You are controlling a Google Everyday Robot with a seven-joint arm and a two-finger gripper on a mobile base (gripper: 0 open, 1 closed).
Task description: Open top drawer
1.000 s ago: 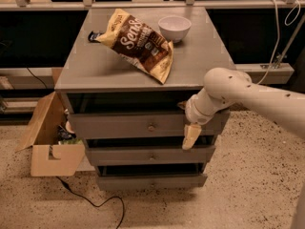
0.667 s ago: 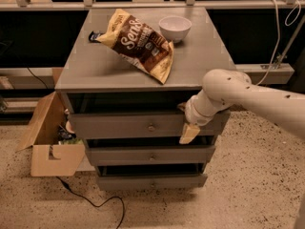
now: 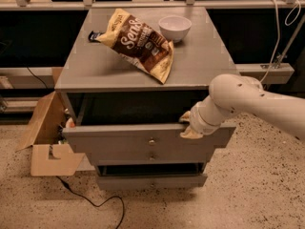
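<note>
The top drawer (image 3: 119, 144) is the widest grey drawer, with a small brass knob (image 3: 151, 140) at its centre. It stands pulled out from the cabinet, with a dark gap showing behind its front. My gripper (image 3: 190, 126) is at the top edge of the drawer front, to the right of the knob, on the end of my white arm (image 3: 248, 101), which comes in from the right. Two narrower grey drawers (image 3: 152, 180) sit below, pushed in.
On the grey cabinet top (image 3: 95, 66) lie a brown-and-yellow snack bag (image 3: 138, 42) and a white bowl (image 3: 175, 27). An open cardboard box (image 3: 47, 144) stands on the floor at the left, with a black cable (image 3: 95, 203) trailing in front. A metal rail (image 3: 267, 69) runs behind.
The top drawer has slid out toward the camera. My gripper has moved out with the drawer, and the arm has drawn back with it.
</note>
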